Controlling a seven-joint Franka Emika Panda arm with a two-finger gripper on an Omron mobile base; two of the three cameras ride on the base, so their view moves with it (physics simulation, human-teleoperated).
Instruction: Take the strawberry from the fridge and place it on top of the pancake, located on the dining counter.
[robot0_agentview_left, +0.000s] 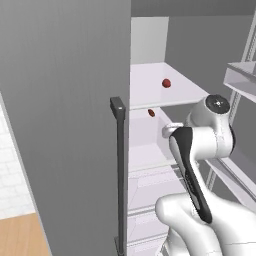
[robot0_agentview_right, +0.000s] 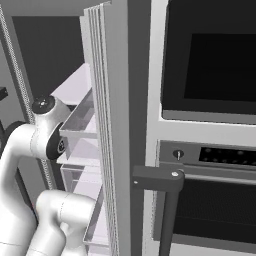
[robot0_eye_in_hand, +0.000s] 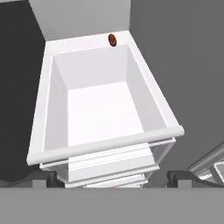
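Note:
The fridge (robot0_agentview_left: 65, 100) has its left door closed and its right door swung open. On an upper white shelf (robot0_agentview_left: 150, 90) lies the small red strawberry (robot0_agentview_left: 166, 83). One shelf lower sits a darker brown-red lump (robot0_agentview_left: 151, 113), seen in the hand view as the brown-red lump (robot0_eye_in_hand: 113, 40) behind a white drawer (robot0_eye_in_hand: 48, 131). My gripper (robot0_eye_in_hand: 111, 178) hangs open above that drawer's front rim, fingertips (robot0_eye_in_hand: 37, 179) far apart, nothing between them. It is below and in front of the strawberry. The pancake and the dining counter are out of view.
The closed door's dark bar handle (robot0_agentview_left: 119, 170) stands left of the arm. The open door (robot0_agentview_right: 107, 125) with its bins (robot0_agentview_left: 242, 80) is close on the right. Beyond it is a black built-in oven (robot0_agentview_right: 210, 70) with a light grey handle (robot0_agentview_right: 165, 200).

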